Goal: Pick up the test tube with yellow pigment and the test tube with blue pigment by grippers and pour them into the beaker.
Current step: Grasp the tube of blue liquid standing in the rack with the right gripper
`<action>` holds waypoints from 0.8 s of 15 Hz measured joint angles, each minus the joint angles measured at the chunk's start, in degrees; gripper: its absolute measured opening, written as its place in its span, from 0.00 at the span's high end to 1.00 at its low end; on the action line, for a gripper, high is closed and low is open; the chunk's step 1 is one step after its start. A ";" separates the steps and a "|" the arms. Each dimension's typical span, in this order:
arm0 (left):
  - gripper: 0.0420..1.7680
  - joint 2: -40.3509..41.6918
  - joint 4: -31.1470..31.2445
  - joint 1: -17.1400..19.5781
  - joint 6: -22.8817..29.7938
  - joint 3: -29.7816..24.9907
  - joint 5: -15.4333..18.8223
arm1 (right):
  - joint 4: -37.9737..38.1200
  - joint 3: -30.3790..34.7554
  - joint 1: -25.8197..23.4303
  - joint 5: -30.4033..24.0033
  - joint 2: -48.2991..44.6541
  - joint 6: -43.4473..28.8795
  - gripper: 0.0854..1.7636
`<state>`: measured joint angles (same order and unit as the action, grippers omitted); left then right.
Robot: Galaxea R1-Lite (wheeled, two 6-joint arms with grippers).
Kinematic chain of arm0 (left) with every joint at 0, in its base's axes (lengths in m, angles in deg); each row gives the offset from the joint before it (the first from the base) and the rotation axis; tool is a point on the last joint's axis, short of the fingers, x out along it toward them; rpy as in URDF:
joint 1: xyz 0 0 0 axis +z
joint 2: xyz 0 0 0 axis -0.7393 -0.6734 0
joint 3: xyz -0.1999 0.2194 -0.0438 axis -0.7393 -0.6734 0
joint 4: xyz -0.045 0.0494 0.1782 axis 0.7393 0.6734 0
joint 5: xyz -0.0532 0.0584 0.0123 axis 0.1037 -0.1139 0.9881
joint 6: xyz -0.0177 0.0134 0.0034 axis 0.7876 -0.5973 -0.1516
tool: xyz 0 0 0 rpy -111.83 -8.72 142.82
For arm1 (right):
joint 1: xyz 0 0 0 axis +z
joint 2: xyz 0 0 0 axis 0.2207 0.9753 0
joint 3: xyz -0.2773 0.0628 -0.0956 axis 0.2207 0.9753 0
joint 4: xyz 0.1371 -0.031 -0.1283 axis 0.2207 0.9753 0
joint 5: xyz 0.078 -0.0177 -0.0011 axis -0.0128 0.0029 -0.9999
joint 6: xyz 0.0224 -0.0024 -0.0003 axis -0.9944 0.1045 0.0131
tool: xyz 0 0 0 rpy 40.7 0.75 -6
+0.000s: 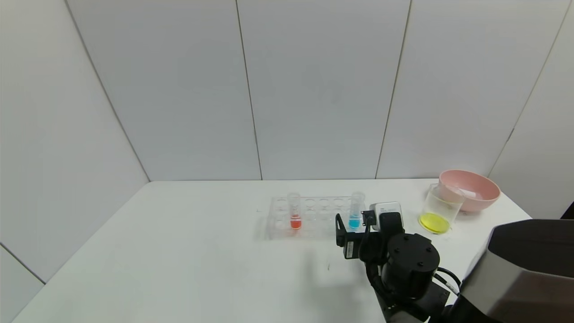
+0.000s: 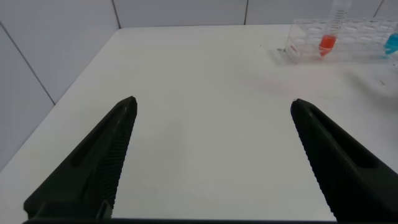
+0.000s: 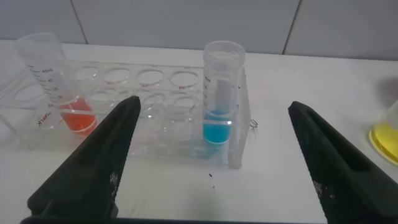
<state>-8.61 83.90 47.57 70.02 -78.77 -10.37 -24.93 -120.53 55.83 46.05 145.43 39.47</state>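
Observation:
The test tube with blue pigment [image 3: 219,127] stands upright in the end hole of the clear rack [image 3: 149,81]; it also shows in the head view [image 1: 356,213]. My right gripper [image 3: 214,106] is open just in front of this tube, one finger to each side, touching nothing. The beaker [image 1: 441,204] stands to the right of the rack with yellow liquid at its bottom. The test tube with yellow pigment is out of view. My left gripper [image 2: 213,106] hangs open and empty over bare table, well away from the rack.
A tube with red liquid [image 1: 294,213] stands in the rack's left part. A pink bowl [image 1: 471,188] sits right behind the beaker at the table's far right corner. White walls close the back and sides.

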 joint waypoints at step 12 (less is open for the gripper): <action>0.00 0.00 0.00 0.00 0.00 0.00 0.00 | 1.23 -11.43 -6.07 -5.03 7.00 4.21 0.03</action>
<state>-8.61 83.90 47.57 70.02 -78.77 -10.37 -23.70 -131.96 49.76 41.02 152.43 43.68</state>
